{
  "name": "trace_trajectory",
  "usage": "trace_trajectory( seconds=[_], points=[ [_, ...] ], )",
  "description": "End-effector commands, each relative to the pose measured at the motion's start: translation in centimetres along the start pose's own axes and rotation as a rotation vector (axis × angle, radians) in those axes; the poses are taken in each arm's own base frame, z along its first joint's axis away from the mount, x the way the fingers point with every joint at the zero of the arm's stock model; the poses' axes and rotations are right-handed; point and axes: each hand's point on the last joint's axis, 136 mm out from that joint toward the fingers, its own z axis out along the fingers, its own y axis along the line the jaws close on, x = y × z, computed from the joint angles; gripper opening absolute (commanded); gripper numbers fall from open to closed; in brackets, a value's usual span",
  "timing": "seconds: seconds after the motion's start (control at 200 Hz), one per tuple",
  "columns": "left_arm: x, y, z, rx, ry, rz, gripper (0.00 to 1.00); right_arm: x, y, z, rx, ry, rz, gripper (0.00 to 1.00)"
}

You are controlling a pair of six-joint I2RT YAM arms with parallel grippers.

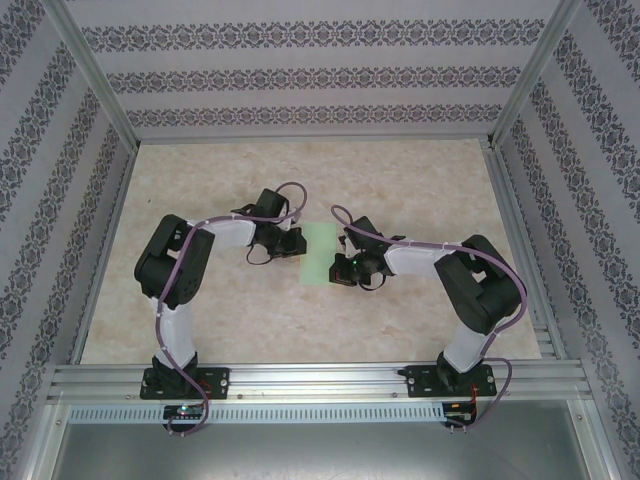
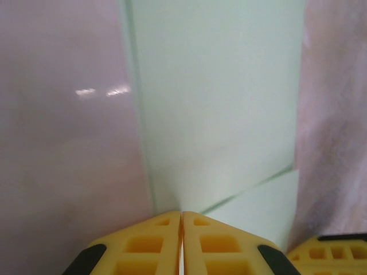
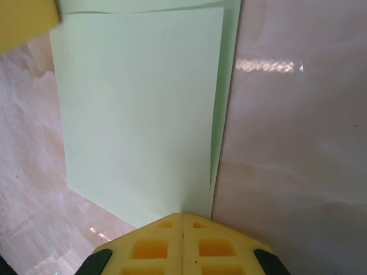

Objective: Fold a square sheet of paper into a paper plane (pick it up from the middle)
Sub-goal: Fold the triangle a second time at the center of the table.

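The paper sheet [image 1: 320, 255] is found at the middle of the table [image 1: 300, 330], folded double, with the slightly open left gripper [image 2: 182, 220] and closed right gripper [image 3: 182, 216] at its edges; nose and wing folds are judged outstanding.

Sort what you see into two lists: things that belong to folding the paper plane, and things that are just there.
Belong to the job:
- sheet of paper, pale green, partly folded
- left gripper, slightly open, tips at the paper's edge
- right gripper, shut, tips at the paper's edge

Just there:
- table
- patterned walls
- metal frame
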Motion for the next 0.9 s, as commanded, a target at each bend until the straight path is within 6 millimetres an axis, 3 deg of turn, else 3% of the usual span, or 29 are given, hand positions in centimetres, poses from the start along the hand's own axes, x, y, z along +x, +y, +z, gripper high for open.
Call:
trace_trajectory(
  seconds=[0.0,0.13,0.28,0.395,0.56,0.894],
  points=[
    [-2.8,2.1,-2.7,-0.126,-0.098,0.013,0.12,5.8,-6.8,1.1,0.246,0.170,0.110,0.05],
    [-2.9,0.6,-4.0,-0.092,-0.114,0.044,0.13,5.7,-6.7,1.1,0.242,0.168,0.107,0.05],
    [-2.0,-3.7,-5.2,0.055,-0.132,0.102,0.13,5.6,-6.4,1.0,0.234,0.166,0.103,0.05],
    [-0.4,-5.8,-4.1,0.134,-0.090,0.112,0.13,5.5,-6.2,0.9,0.232,0.164,0.101,0.05],
    [1.0,-4.9,-1.4,0.117,-0.031,0.087,0.12,5.2,-5.8,0.8,0.215,0.154,0.093,0.05],
    [1.7,-1.7,0.8,0.009,-0.002,0.060,0.09,3.6,-3.4,0.2,0.132,0.105,0.059,0.05]
  ],
)
